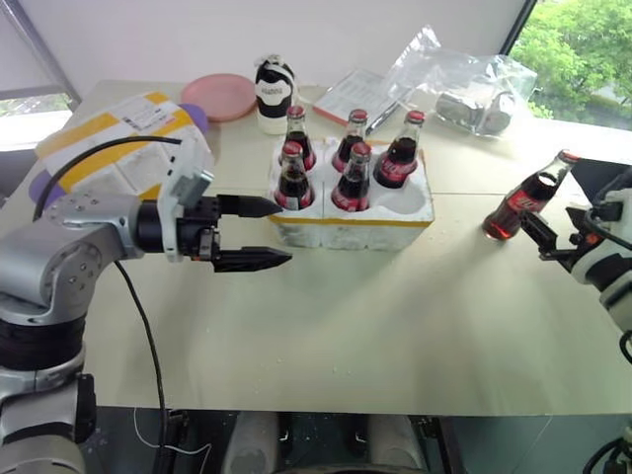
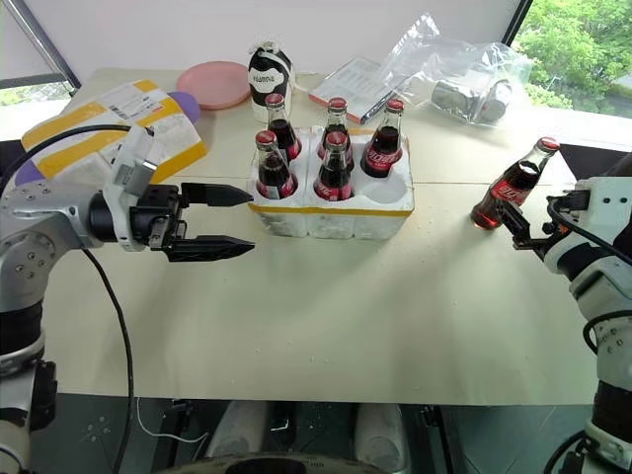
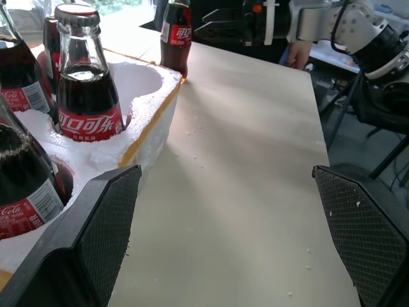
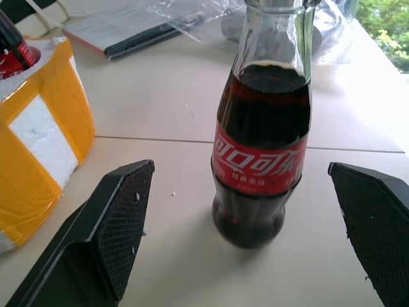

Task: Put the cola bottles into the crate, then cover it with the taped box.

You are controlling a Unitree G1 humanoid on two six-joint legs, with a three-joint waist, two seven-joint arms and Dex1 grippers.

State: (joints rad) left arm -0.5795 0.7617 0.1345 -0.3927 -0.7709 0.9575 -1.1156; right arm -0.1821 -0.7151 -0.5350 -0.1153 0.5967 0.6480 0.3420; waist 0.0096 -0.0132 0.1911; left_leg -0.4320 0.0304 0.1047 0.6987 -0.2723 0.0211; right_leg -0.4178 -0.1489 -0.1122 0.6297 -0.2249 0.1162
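Five cola bottles [image 1: 352, 178] stand in the crate [image 1: 351, 229]; its near right well is empty. The sixth bottle [image 1: 523, 197] stands on the table [image 1: 346, 326], well to the crate's right. The right gripper [image 1: 553, 240] sits just short of it with its jaws spread wide and holding nothing; in the right wrist view the bottle stands between the two fingers [image 4: 108, 230], off centre toward one of them. To do this step well, the gripper should likely ease forward until the label sits squarely between the pads, close on the body rather than the narrow neck, lift straight up, then carry the bottle over and lower it upright into the empty well. The left gripper [image 1: 257, 233] hangs released beside the crate's left end, near the closest bottle; it looks close enough to be worth pulling clear before the crate is covered. The taped box [image 1: 128, 138] rests at the far left, behind that arm. Beyond the crate lie a pink plate [image 1: 219, 96], a black-and-white container [image 1: 276, 91], a booklet [image 1: 355, 94] and a plastic bag [image 1: 474, 84]; none blocks the path from bottle to well.
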